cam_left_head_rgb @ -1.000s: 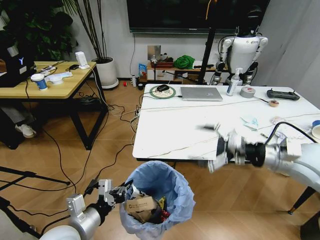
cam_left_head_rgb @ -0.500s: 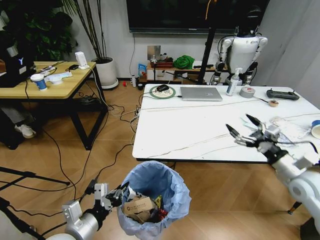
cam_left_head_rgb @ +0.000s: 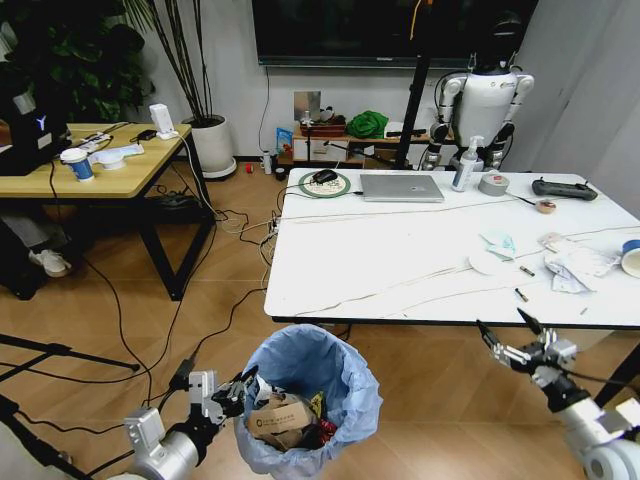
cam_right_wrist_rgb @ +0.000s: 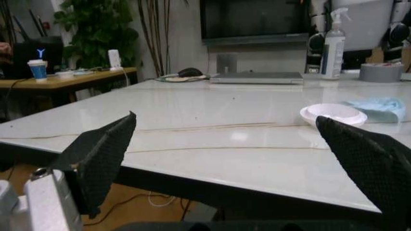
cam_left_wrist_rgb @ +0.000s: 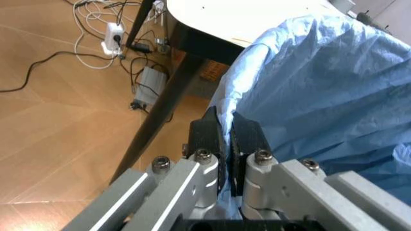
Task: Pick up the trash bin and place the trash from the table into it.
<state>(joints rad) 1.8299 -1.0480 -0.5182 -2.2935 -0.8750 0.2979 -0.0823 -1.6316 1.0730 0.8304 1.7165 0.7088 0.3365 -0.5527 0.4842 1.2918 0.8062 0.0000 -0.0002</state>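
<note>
- Three views, head view first: trash bin [cam_left_head_rgb: 312, 400] is seen lower centre of frame, on the floor just in front of the table [cam_left_head_rgb: 380, 260] edge, blue bag liner overhanging its rim; a brown paper bag [cam_left_head_rgb: 278, 418] and wrappers are already lying inside.
- Left gripper [cam_left_head_rgb: 232, 392], lower left, is seen pinched on the bag at the bin's rim; same hold as 0.5 s ago.
- Right gripper [cam_left_head_rgb: 510, 340], lower right, w/ fingers spread and nothing held. It was over the tabletop 0.5 s ago; now it is found below the table edge, pulled back toward the robot.
- Remaining trash [cam_left_head_rgb: 575, 265] is seen right side of frame on the table: white crumpled papers, a white round piece, a pale blue scrap, tiny bits nearer the edge. A laptop [cam_left_head_rgb: 402, 187] and spray bottle [cam_left_head_rgb: 465, 165] are seen at the far edge.
- Left wrist view: jaws are closed together on the blue liner, centre of frame; table leg and floor cables are seen upper left.
- Right wrist view: both fingers are wide apart at the frame's sides, empty; tabletop is viewed nearly level, white round piece w/ blue scrap at right.
- Judgement: task partly done. Right arm's pull-back w/ nothing in its grip suggests no pickup from that reach; litter on the right side is yet to be binned.
</note>
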